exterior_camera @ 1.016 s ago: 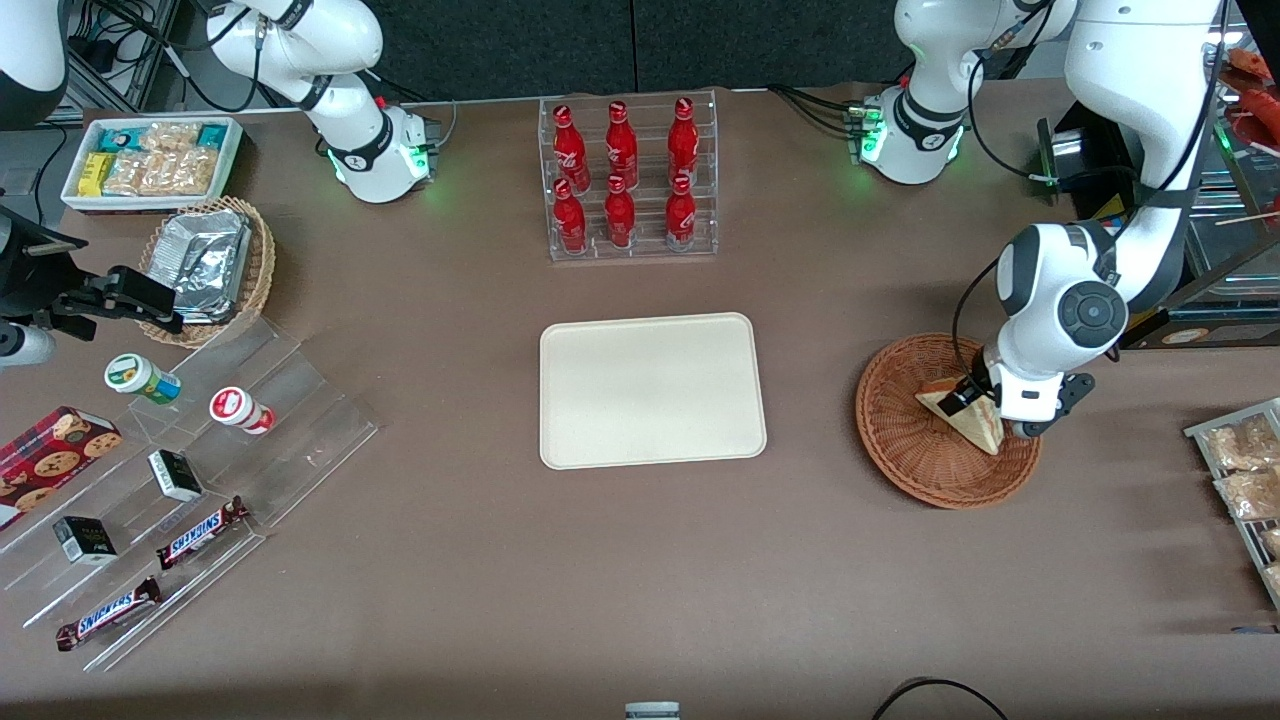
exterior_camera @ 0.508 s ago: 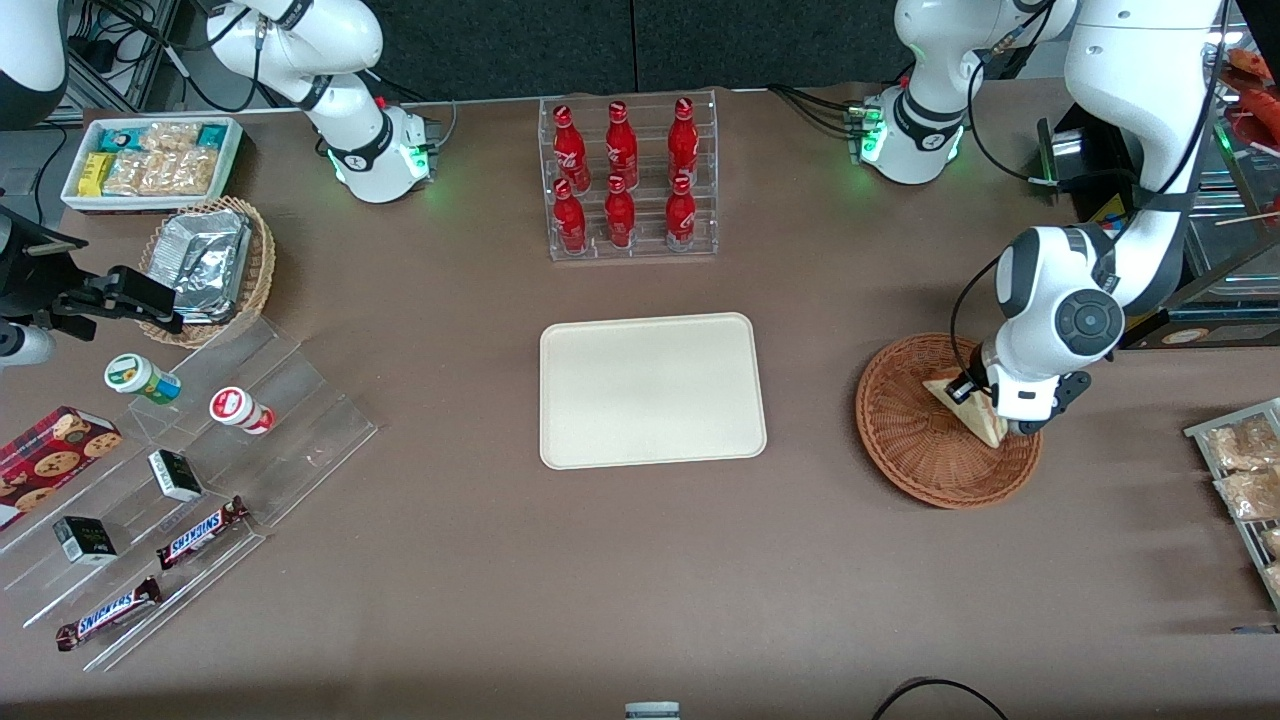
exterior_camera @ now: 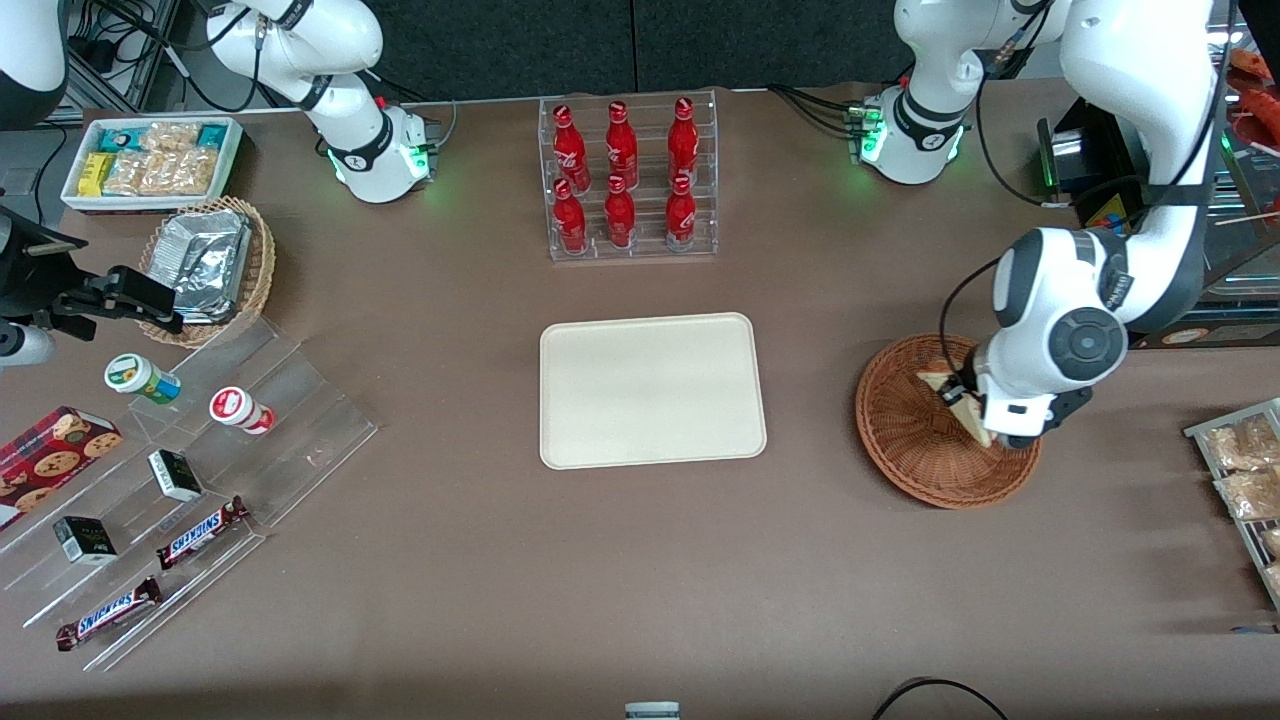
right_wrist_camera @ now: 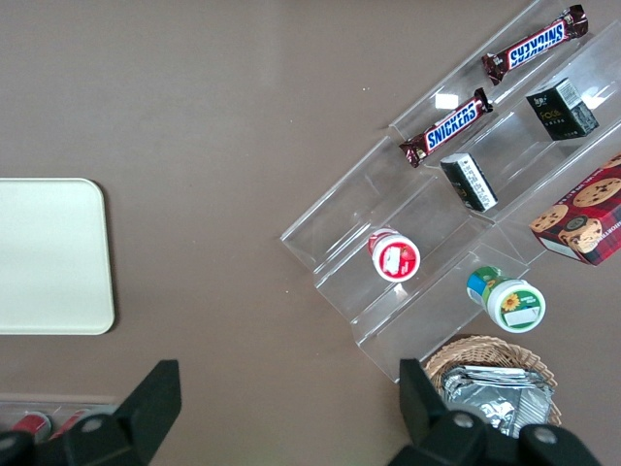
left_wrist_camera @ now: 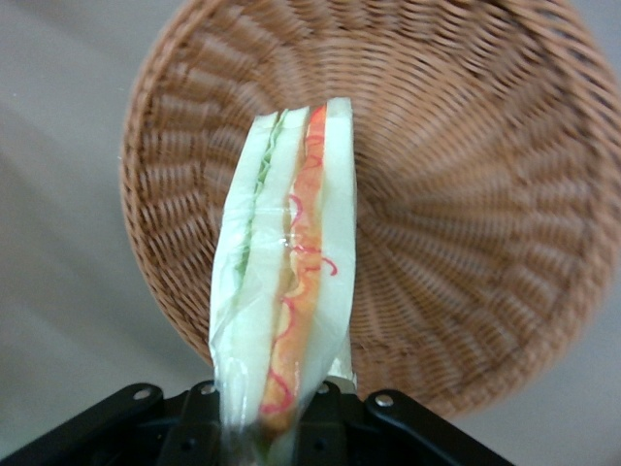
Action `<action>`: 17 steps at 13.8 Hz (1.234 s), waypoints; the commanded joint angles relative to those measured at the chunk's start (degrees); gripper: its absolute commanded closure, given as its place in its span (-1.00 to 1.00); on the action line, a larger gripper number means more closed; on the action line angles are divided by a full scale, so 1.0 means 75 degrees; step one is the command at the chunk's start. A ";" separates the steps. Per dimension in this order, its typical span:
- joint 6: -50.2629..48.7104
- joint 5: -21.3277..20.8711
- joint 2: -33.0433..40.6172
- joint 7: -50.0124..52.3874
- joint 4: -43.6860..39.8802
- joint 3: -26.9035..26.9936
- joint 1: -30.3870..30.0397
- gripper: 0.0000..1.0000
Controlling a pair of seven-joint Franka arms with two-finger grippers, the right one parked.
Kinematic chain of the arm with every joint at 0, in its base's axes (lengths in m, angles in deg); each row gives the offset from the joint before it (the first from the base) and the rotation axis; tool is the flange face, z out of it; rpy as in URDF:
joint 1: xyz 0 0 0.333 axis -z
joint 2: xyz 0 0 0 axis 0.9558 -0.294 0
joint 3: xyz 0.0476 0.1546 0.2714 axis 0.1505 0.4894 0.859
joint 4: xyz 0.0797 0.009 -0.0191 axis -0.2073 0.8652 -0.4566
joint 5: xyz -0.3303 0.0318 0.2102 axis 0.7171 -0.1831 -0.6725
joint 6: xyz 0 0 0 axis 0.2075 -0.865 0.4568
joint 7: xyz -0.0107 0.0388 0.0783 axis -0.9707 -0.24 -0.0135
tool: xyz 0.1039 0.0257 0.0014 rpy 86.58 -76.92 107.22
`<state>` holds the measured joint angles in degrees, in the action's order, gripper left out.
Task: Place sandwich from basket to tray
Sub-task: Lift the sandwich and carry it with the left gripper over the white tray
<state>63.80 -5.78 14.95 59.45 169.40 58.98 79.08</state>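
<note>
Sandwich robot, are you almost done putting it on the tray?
Not yet. The grab looks done: the gripper is shut on the sandwich and holds it above the basket. What is left is carrying it over to the tray, which has nothing on it, and letting go there.

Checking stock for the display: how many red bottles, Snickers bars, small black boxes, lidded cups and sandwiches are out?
Red bottles: 6
Snickers bars: 2
Small black boxes: 2
Lidded cups: 2
Sandwich: 1, gripped by the tool over the basket
Total: 13
</note>
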 commanded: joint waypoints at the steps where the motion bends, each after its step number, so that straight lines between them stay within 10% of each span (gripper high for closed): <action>1: -0.0382 0.0012 -0.0044 0.0237 -0.0449 0.0033 0.0860 1.00; 17: 0.1713 0.0680 -0.1847 0.0894 -0.2290 0.0033 0.4823 1.00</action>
<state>75.00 -0.76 2.82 65.84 153.97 58.28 112.44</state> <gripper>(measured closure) 0.819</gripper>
